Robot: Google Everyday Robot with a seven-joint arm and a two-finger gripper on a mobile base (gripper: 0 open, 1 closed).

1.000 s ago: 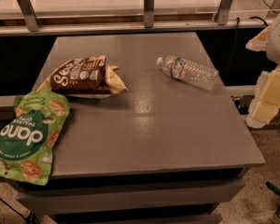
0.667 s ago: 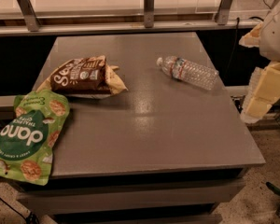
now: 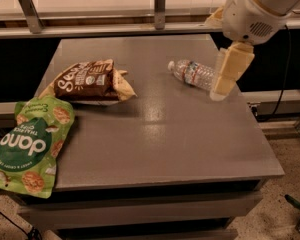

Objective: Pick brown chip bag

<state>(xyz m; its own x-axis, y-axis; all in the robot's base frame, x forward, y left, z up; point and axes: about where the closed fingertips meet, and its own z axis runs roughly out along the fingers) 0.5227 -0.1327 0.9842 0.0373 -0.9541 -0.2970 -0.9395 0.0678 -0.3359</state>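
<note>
The dark brown crinkly chip bag with white lettering and tan edges [image 3: 87, 80] lies flat, printed face up, on the left rear part of the grey rectangular table top [image 3: 165, 139]. Its long axis runs roughly across the table, from left to right, close to parallel with the table's front edge. The lettering rises slightly toward the right, and a small green-white label sits near its upper right. One crimped tan end points right, toward the middle of the table; the other end reaches the table's left edge. Just in front of it, apart from it or barely so, a larger green pouch with white "dang" lettering [image 3: 27, 146] lies on the front left corner and hangs over the edge. A clear plastic water bottle with a red-and-white label [image 3: 192, 74] lies on its side at the right rear, cap end toward the left. The robot's cream-coloured gripper [image 3: 225, 79] hangs from the white arm over that right rear area, in front of the bottle's far end and well apart from the brown bag. It is fully open, and it holds nothing that can be seen.
</note>
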